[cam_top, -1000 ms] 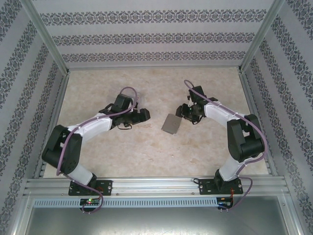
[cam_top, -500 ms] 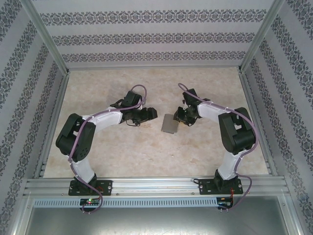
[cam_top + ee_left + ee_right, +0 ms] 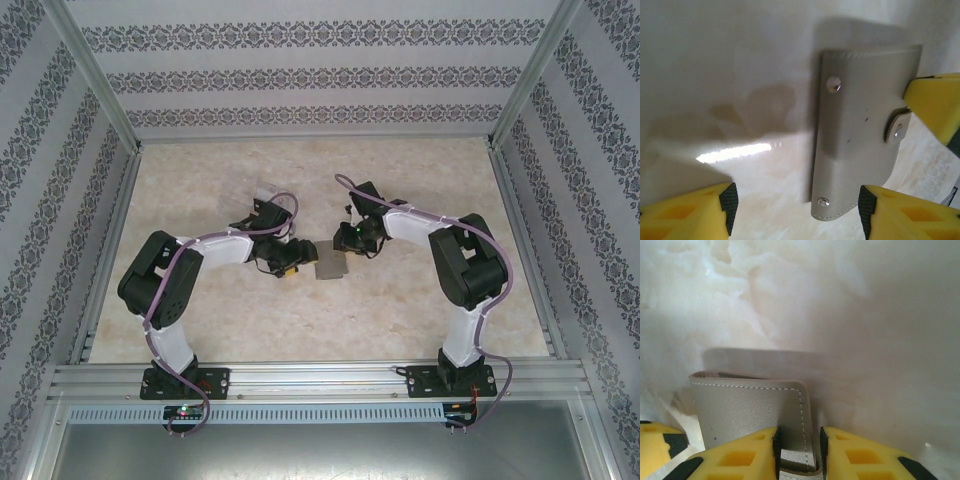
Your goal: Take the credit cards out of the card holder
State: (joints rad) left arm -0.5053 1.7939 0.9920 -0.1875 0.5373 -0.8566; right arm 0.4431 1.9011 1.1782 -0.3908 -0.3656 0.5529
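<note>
Right pincer (image 3: 797,442) clamped on card holder (image 3: 750,410) edge.

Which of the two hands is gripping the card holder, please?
The right hand: its fingers pinch an edge of the card holder, while the left hand stands open beside it.

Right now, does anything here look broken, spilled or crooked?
Nothing looks damaged or spilled. The card holder, snap tab fastened, is pinched by one edge in the right claw and seems tipped up off the table, judging by its shadow. The left claw stands open beside it.
</note>
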